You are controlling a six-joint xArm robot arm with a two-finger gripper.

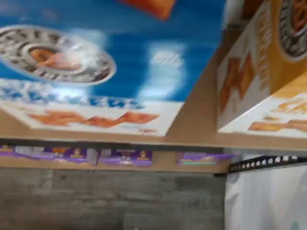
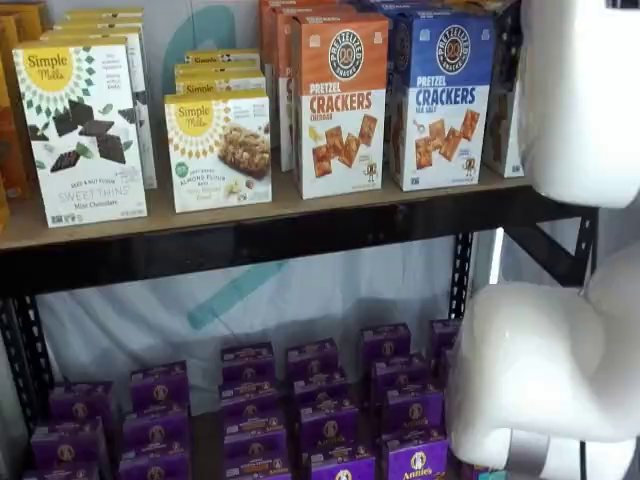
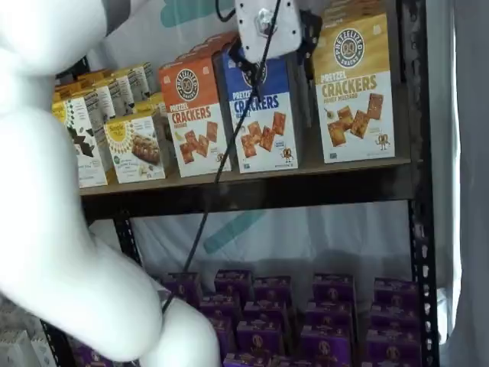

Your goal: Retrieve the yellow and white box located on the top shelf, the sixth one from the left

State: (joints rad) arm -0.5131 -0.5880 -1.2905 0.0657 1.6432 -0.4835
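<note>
The yellow and white box (image 3: pixel 354 88) stands on the top shelf (image 3: pixel 252 187) just right of the blue box (image 3: pixel 263 122), where the gripper (image 3: pixel 269 27), fingers apart, risks closing on that neighbour instead.

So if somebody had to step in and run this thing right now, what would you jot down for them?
Tool: its white body hangs before the blue-topped crackers box on the top shelf; the fingers are hard to make out, so open by its setting, and nothing is held.
The yellow and white box stands upright at the shelf's right end, just beside the tool, untouched.
Done: the arm is up at shelf height.
Left: line up on the yellow box, close on it, draw it off the shelf.
</note>
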